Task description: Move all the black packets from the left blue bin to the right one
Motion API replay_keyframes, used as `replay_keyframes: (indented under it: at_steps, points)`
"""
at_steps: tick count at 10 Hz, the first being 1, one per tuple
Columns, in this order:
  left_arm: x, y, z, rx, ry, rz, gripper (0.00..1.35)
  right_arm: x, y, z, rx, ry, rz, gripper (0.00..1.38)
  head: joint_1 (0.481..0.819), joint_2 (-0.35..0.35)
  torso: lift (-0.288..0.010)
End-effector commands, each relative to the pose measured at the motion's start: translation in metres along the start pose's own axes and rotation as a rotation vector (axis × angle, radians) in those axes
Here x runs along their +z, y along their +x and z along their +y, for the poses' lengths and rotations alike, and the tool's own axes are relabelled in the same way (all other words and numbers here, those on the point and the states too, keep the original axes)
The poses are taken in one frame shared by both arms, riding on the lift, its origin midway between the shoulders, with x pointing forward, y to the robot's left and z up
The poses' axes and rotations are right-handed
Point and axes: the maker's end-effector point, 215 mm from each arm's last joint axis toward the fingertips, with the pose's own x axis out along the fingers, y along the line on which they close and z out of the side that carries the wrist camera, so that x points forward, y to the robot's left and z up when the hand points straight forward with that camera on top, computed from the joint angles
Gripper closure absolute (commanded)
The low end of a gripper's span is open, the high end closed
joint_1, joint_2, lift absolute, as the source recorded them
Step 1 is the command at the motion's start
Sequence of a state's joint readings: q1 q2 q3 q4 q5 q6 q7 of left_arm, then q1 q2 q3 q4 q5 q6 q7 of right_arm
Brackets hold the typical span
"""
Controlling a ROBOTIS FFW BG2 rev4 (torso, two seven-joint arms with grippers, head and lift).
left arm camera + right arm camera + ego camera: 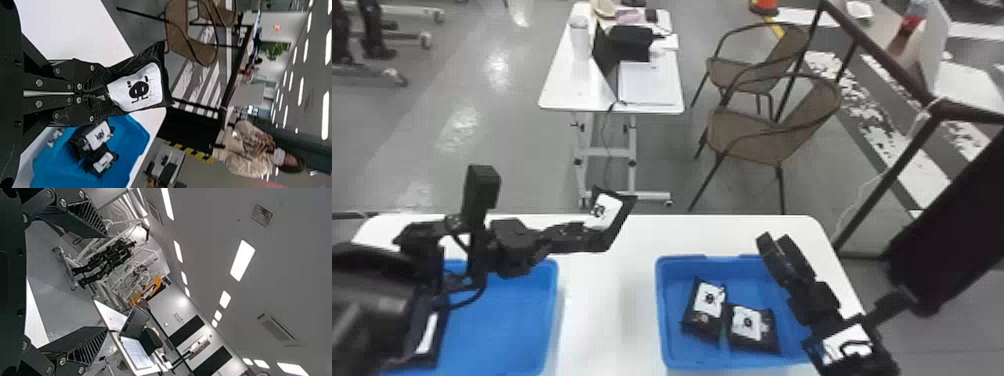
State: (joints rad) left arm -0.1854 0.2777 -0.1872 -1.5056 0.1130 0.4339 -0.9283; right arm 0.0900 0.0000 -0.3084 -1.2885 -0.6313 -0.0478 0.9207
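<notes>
Left tool (578, 237) pinching a black packet (615, 220) above the desk (612, 295).
Right of that tool, nearer the robot, two packets (707, 306) lie in the right blue bin (660, 300); the right tool (774, 244), fingers spread, shows against its far rim.

You look out over what seems to be a robotics lab with office furniture. You can see a black legged robot (105, 262) by a white wheeled frame (68, 264), a laptop (135, 321) open on a wheeled desk (559, 95), 2 brown chairs (742, 135), yellow-and-black tape (190, 152), a smooth gray floor (507, 145) and rows of ceiling lights (242, 260).
</notes>
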Motion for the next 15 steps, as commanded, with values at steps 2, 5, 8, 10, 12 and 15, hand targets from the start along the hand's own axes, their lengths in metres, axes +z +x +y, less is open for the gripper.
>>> replay_keyframes:
  at_steps: [2, 5, 8, 10, 12, 15]
  points:
    - [0.027, 0.065, -0.024, -0.163, 0.088, 0.044, 1.16, -0.005, 0.030, 0.029, 0.092, -0.014, 0.045, 0.19, 0.695, -0.194, 0.000]
    - [0.032, 0.099, -0.055, -0.250, 0.107, 0.047, 1.16, -0.016, 0.060, 0.072, 0.191, 0.002, 0.067, 0.19, 0.695, -0.215, 0.000]
    - [0.041, 0.124, -0.084, -0.318, 0.123, 0.032, 1.16, -0.038, 0.088, 0.116, 0.289, 0.033, 0.104, 0.19, 0.695, -0.206, 0.000]
    - [0.041, 0.133, -0.108, -0.373, 0.112, 0.025, 1.16, -0.046, 0.095, 0.116, 0.293, 0.025, 0.127, 0.22, 0.695, -0.197, 0.000]
    - [0.044, 0.131, -0.109, -0.380, 0.095, 0.012, 1.16, -0.049, 0.092, 0.104, 0.248, 0.001, 0.138, 0.99, 0.695, -0.207, 0.000]
    - [0.042, 0.129, -0.105, -0.370, 0.080, 0.005, 1.15, -0.035, 0.080, 0.078, 0.156, -0.008, 0.080, 1.28, 0.695, -0.232, 0.000]
